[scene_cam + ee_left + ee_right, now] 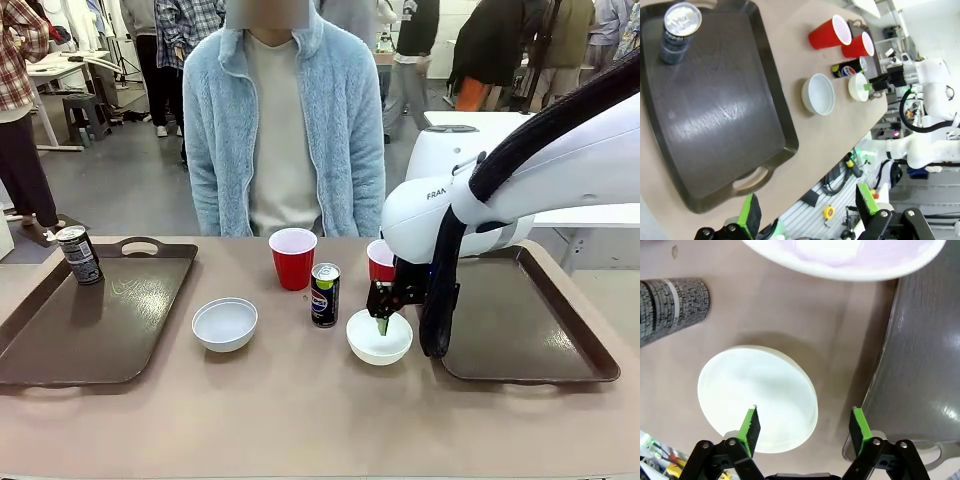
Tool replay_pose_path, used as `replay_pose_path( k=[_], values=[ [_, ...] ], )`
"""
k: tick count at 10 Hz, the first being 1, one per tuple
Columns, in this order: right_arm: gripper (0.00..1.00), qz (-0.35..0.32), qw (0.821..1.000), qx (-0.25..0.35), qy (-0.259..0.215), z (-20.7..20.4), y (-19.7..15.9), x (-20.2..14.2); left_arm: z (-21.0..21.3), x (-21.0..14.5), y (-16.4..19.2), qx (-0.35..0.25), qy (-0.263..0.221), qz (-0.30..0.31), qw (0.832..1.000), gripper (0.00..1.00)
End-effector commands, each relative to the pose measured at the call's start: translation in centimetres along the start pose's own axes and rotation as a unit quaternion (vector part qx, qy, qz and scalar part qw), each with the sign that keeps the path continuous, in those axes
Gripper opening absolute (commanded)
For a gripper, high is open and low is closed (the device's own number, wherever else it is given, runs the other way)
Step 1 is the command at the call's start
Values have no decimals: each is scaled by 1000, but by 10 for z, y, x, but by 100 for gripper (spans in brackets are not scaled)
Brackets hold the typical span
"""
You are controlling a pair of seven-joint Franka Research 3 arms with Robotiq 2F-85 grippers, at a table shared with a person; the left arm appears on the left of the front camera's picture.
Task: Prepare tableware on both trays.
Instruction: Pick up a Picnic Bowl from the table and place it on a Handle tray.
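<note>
Front view takes in the tan table [300, 420], with a person in a pale blue fleece [285, 130] standing at its far side. A dark brown tray lies at each end, the left tray [100, 320] and the right tray [530, 320]. The white right arm [530, 180] reaches down just left of the right tray. Two white bowls sit on the table between the trays, the left bowl [225, 323] and the right bowl [365, 345]. Behind them stand two red cups, one [293, 258] near the middle and one [379, 262] partly hidden by the arm. A blue-labelled can [325, 295] stands upright between the bowls, and a dark grey-black can [79, 255] stands in the left tray's far left corner. The right gripper [384, 318] straddles the right bowl's rim with its jaws apart, one finger over the bowl and one outside. It has not pinched the rim, though contact is hard to judge. The left gripper [807, 197] is spread wide and holds nothing, hanging past the left tray's near edge.
</note>
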State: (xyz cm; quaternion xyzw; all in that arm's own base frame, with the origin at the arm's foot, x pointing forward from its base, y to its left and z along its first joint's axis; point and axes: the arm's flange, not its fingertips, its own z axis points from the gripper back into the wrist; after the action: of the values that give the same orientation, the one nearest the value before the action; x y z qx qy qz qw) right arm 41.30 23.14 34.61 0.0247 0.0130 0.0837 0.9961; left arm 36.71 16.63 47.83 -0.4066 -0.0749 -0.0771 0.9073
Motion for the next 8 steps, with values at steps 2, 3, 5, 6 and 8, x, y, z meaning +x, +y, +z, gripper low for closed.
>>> replay_pose_path(
  k=[2, 3, 5, 6, 8],
  values=[
    [70, 5, 1000, -11, -11, -2, 6, 9, 2, -1, 0, -2, -2, -1, 1000, 100],
    [16, 6, 1000, -9, -13, -2, 6, 11, 2, -1, 0, -2, -2, -1, 1000, 100],
    [0, 5, 1000, -10, -10, -2, 5, 10, 2, -1, 0, -2, -2, -1, 1000, 100],
    [0, 5, 1000, -9, -10, -1, 5, 11, 2, -1, 0, -2, -2, -1, 1000, 100],
    [0, 5, 1000, -10, -10, -1, 5, 9, 2, -1, 0, -2, -2, -1, 1000, 100]
  ],
)
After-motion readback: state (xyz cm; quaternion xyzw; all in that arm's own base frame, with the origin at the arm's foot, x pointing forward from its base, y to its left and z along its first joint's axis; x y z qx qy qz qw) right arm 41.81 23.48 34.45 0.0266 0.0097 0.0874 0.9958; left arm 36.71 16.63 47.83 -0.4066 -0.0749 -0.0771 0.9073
